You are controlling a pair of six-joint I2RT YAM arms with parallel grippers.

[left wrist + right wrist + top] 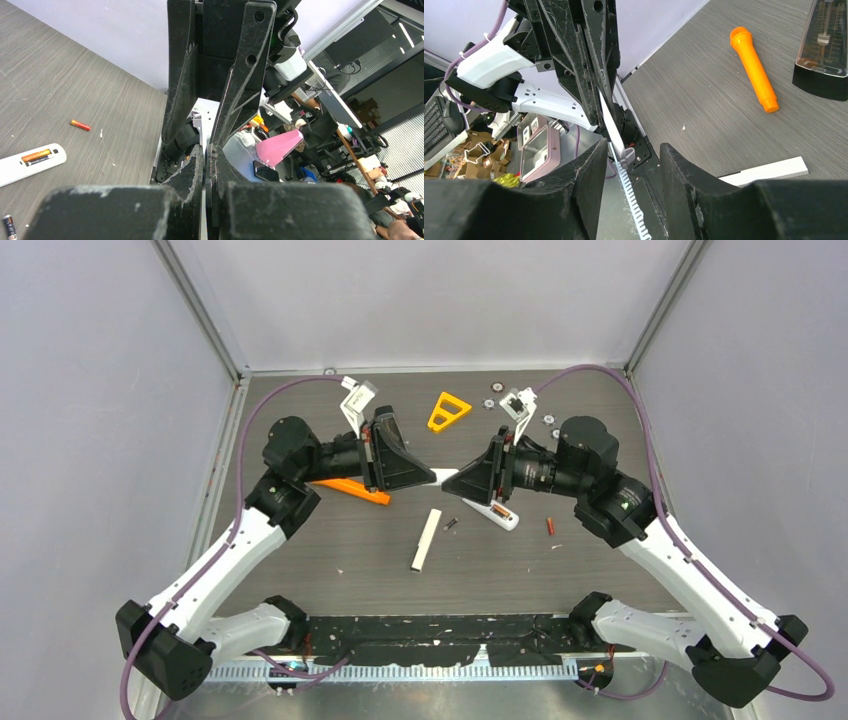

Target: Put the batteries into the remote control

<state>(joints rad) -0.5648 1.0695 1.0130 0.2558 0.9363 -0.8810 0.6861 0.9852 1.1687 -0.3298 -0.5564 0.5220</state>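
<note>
While both arms meet tip to tip above the table's middle, stock reads as follows. Left gripper [425, 475]: jaws pressed together on a thin white panel [610, 125], flat, rigid and blade-like. It is probably the battery cover, held aloft edge-on for a handover. Right gripper [634, 150]: jaws apart, astride the panel's free end, no pinch visible. Remote control [30, 162]: smooth white plastic, lying on the grey wood-grain table [330, 560] under the right gripper, compartment facing up. Orange battery [36, 155]: seated in the compartment; second slot unclear. Red battery [549, 526]: small smooth cylinder, loose, near the remote. Dark grey battery [450, 524]: loose, between the remote and a long white bar [426, 539]. Loading is judged incomplete.
</note>
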